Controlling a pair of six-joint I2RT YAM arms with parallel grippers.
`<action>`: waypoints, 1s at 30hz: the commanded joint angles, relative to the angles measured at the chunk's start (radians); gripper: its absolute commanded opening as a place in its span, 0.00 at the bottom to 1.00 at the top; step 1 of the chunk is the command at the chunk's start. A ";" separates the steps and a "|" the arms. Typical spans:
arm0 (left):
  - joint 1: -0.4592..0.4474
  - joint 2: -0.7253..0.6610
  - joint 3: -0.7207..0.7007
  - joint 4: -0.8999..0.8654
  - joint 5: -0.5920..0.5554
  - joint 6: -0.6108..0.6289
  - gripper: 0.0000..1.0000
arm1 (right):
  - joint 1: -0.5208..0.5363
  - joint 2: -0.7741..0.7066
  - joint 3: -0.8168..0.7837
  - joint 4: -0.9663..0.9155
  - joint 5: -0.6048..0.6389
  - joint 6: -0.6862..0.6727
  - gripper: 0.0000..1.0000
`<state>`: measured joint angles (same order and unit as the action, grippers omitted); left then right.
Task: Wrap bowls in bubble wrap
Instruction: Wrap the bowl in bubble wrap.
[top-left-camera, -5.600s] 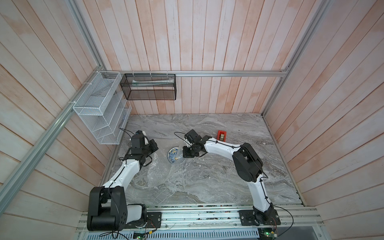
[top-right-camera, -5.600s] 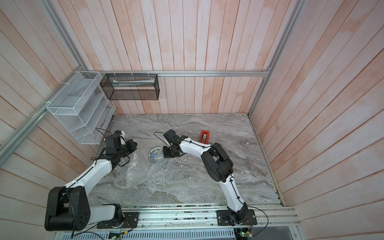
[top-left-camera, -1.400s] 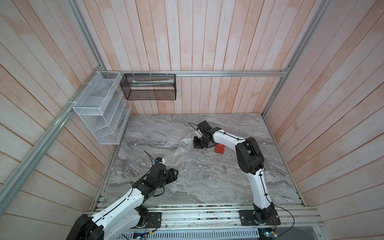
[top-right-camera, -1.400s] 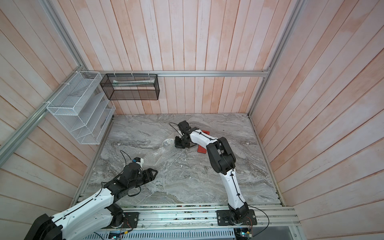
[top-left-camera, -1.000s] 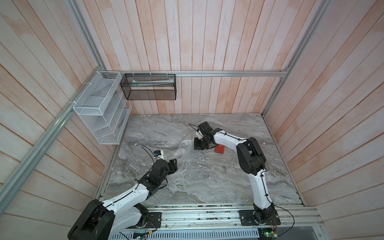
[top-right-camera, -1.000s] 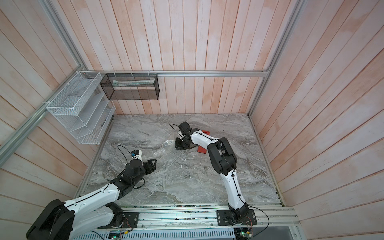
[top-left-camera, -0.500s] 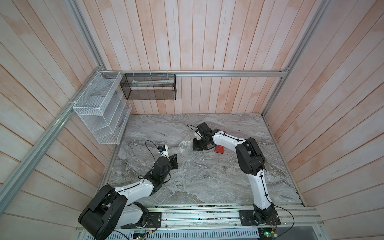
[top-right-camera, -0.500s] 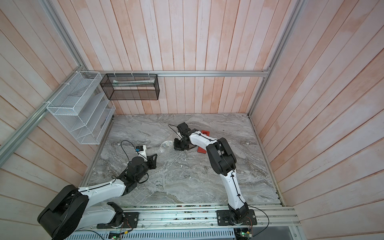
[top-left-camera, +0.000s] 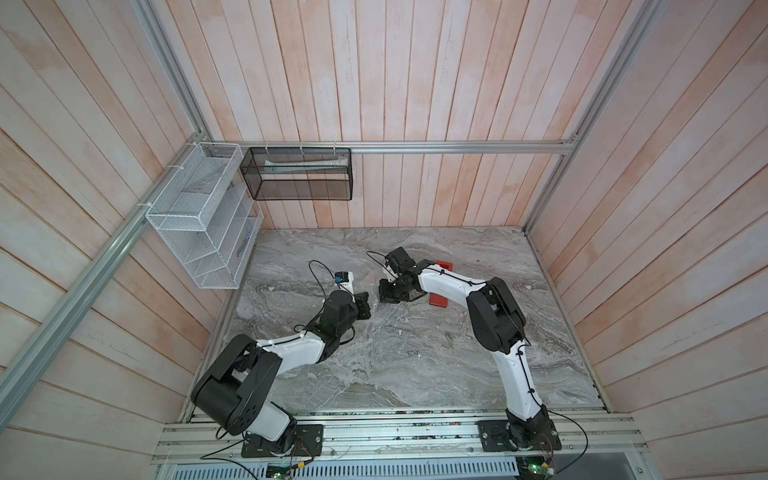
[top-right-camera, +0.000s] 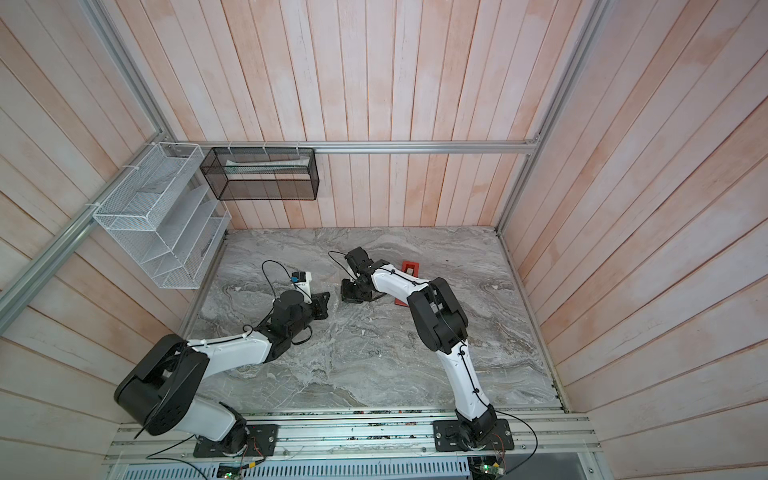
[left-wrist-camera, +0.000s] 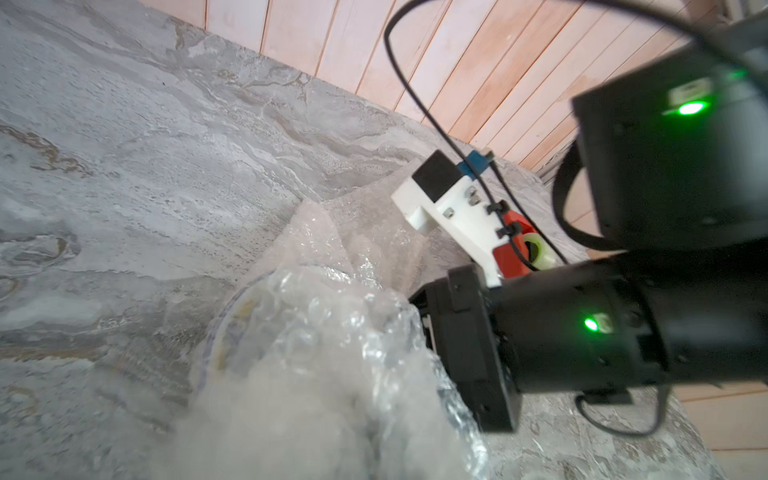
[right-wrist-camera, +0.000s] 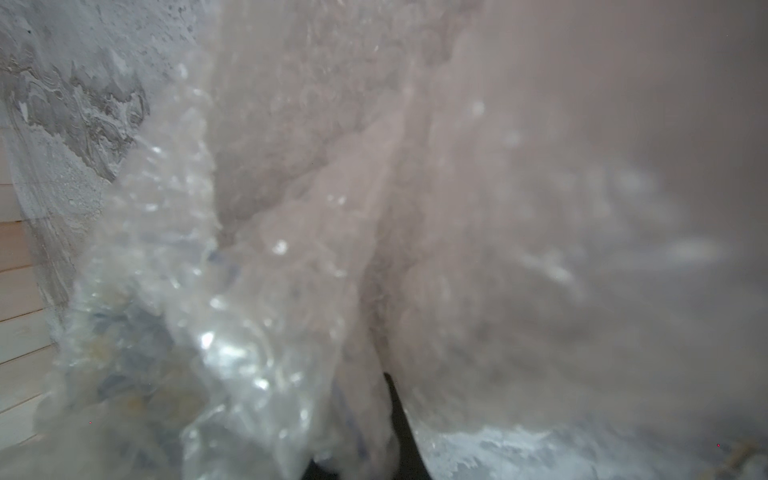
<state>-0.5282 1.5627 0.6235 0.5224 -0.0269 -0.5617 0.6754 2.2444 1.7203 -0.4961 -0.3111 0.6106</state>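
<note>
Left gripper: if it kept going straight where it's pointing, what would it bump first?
Likely the bubble wrap bunched over the bowl, right before the left gripper; it may already touch. The right gripper lies beyond.

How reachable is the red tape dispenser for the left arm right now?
Probably not directly: the right arm lies across the red tape dispenser, and the bubble wrap bundle sits between it and the left fingers.

The bubble wrap (left-wrist-camera: 328, 345), clear and faintly whitish, is crumpled and bunched up over the bowl (left-wrist-camera: 227, 328); the bowl shows only as a curved rim with blue and yellow tints, blurred through the plastic; the bundle lies on the table (top-left-camera: 415, 353), a little left of its middle.
</note>
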 joint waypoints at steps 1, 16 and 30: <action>0.028 0.094 0.108 -0.011 0.062 -0.007 0.05 | 0.020 0.015 -0.027 0.000 -0.033 0.003 0.00; 0.056 0.275 0.287 -0.284 0.103 -0.046 0.05 | -0.008 -0.058 -0.090 0.130 -0.193 0.029 0.06; 0.056 0.319 0.392 -0.446 0.090 -0.021 0.05 | -0.092 -0.149 -0.178 0.269 -0.297 0.102 0.41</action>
<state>-0.4641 1.8469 1.0019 0.1360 0.0475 -0.5941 0.5808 2.1471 1.5570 -0.2920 -0.5159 0.6991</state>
